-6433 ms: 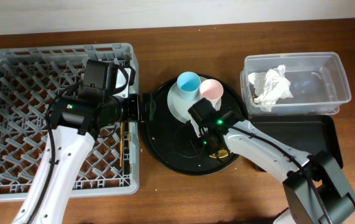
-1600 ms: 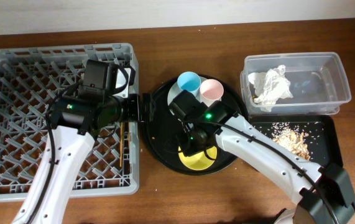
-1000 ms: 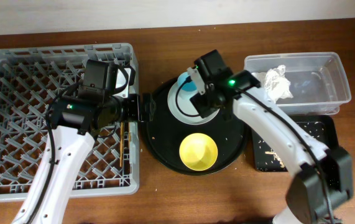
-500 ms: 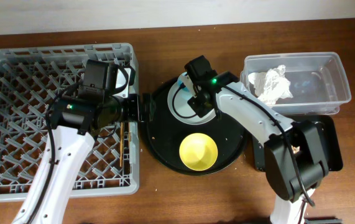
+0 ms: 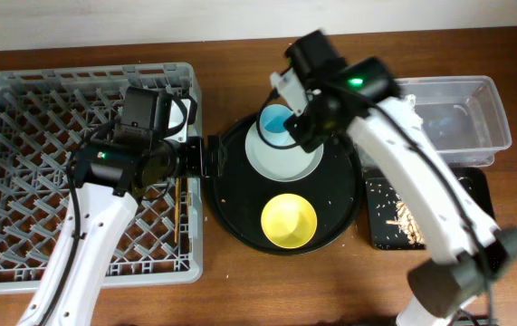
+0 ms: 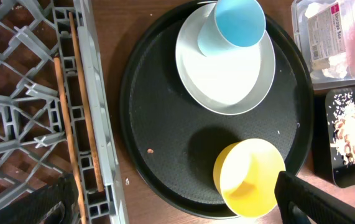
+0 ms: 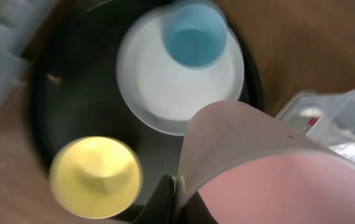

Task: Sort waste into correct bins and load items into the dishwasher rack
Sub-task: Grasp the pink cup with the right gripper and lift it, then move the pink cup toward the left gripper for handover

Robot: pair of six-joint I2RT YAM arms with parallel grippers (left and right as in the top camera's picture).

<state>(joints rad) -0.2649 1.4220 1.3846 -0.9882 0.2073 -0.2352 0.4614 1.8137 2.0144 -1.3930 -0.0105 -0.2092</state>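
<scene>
Pinching the wall of the small pink cup [image 7: 258, 168], the right tool [image 7: 176, 198] is pressed together on it. In the right wrist view this cup fills the lower right of the frame and is lifted above the large round black tray [image 7: 59, 93]. In the overhead view the right arm is blurred at the upper middle, and the cup cannot be made out there.

On the round tray, toward the top of the left wrist view, lies the pale grey-green round plate [image 6: 227, 81]. The small light-blue cup [image 6: 233, 25] stands upright on the upper part of this plate. The yellow bowl [image 6: 248, 180] sits on the same tray, below the plate and apart from it.

The left tool [image 5: 205, 157] is spread wide and holds nothing; it is at the left rim of the round tray.

The large square grey plastic rack [image 5: 23, 136] takes the left part of the brown wooden desk [image 5: 240, 290]. The thin wooden chopsticks [image 6: 62, 118] lie inside it, along its wall nearest the round tray.

At the upper right of the overhead view is the clear plastic rectangular tub [image 5: 475, 127]. Just below it is the shallow black rectangular tray [image 5: 475, 186], with the beige crumbly food scraps [image 5: 398, 213] in its left part.
</scene>
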